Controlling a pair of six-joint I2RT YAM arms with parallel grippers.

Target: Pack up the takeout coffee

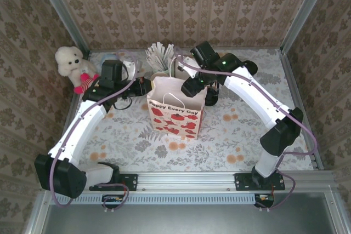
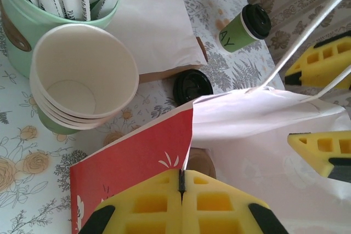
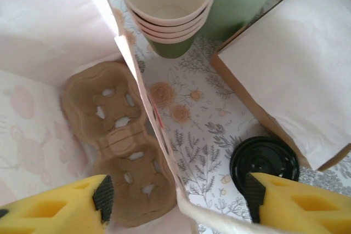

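The coffee cup point(image 2: 238, 28) stands upright on the bench point(image 1: 230, 135), well apart from the bag point(image 1: 175, 108). The left claw point(image 2: 181, 182) is clenched on the bag's rim; the right claw point(image 3: 178, 195) gapes astride its wall. Thin paper, probably squashy: grip the body gently, below its lid.
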